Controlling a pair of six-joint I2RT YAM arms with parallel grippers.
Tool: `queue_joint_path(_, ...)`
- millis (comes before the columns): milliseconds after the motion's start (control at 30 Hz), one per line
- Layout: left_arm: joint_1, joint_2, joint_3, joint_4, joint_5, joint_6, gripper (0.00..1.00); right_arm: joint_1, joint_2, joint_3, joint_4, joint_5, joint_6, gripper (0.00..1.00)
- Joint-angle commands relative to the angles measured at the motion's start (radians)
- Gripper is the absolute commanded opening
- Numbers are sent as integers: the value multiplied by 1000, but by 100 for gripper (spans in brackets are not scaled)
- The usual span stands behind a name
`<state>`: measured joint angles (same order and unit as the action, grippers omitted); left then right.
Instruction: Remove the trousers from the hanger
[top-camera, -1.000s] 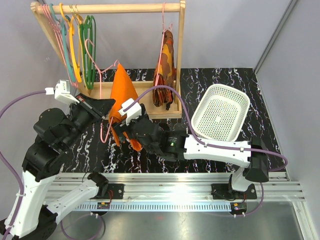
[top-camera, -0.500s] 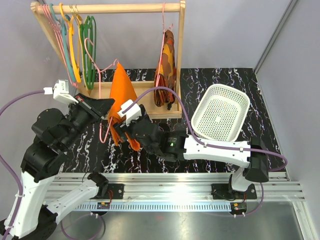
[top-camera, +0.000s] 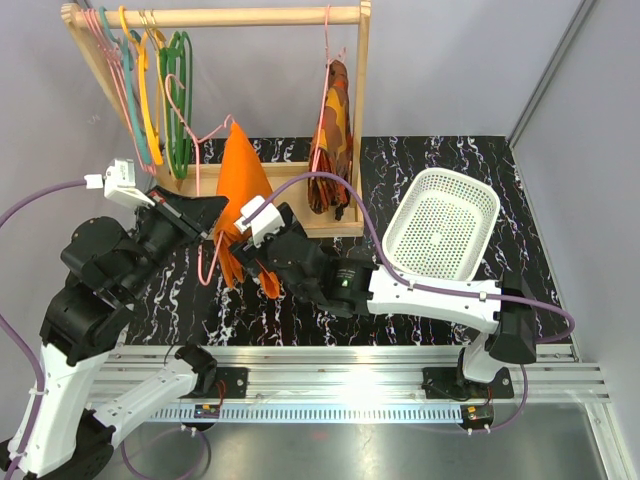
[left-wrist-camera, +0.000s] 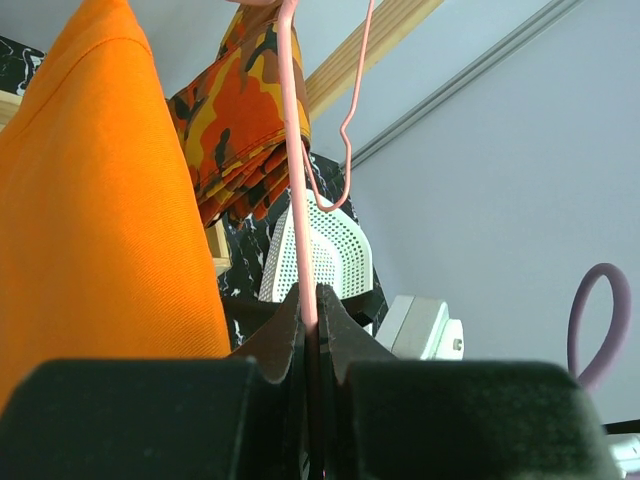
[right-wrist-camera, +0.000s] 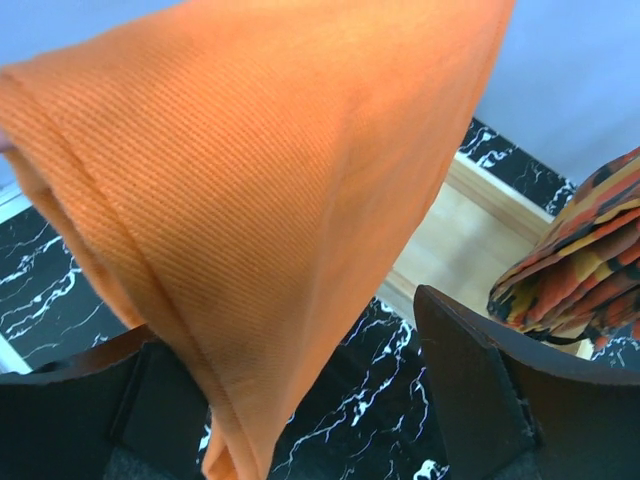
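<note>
The bright orange trousers (top-camera: 243, 180) hang draped over the thin pink hanger (top-camera: 213, 131), held in the air in front of the wooden rack. My left gripper (top-camera: 214, 233) is shut on the hanger's wire; in the left wrist view the pink wire (left-wrist-camera: 307, 250) runs up from between the closed jaws (left-wrist-camera: 310, 305), with the trousers (left-wrist-camera: 100, 220) to its left. My right gripper (top-camera: 245, 262) is open around the trousers' lower end. In the right wrist view the orange cloth (right-wrist-camera: 250, 180) hangs between the spread jaws (right-wrist-camera: 310, 400), close to the left finger (right-wrist-camera: 150, 400).
The wooden rack (top-camera: 215, 16) at the back carries several coloured hangers (top-camera: 150, 90) on the left and a patterned orange-brown garment (top-camera: 333, 110) on a pink hanger at the right. A white perforated basket (top-camera: 397, 232) sits on the black marble table at the right.
The right gripper has crept along the trousers' lower end, its jaws slightly narrower. The left gripper has lifted the hanger and trousers a little.
</note>
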<state>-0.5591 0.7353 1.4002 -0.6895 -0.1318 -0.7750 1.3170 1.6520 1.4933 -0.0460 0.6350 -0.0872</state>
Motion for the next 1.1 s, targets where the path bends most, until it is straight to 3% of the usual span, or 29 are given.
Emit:
queue_joint_path(0,-4,-33,54,275,1,22,0,-10,-11,24,121,20,-54,84)
queue_joint_path(333,-4,-22,57,291,14,11,0,-10,25,77,209,-101,-86,83)
queue_joint_path(600,-4,-20,75,280,37,-1,0,-9,61,140,251,-69,-167,79)
queue_joint_path(800,-4,-20,111,248,69,20,0,-12,63,156,270,-113,-293,55)
queue_joint_path(967,-4,7,157,194,103,46,0,-18,61,160,265,-152,-347,54)
queue_joint_path(1067,-4,6,149,188,90,60,0,-18,55,163,262,-152,-361,44)
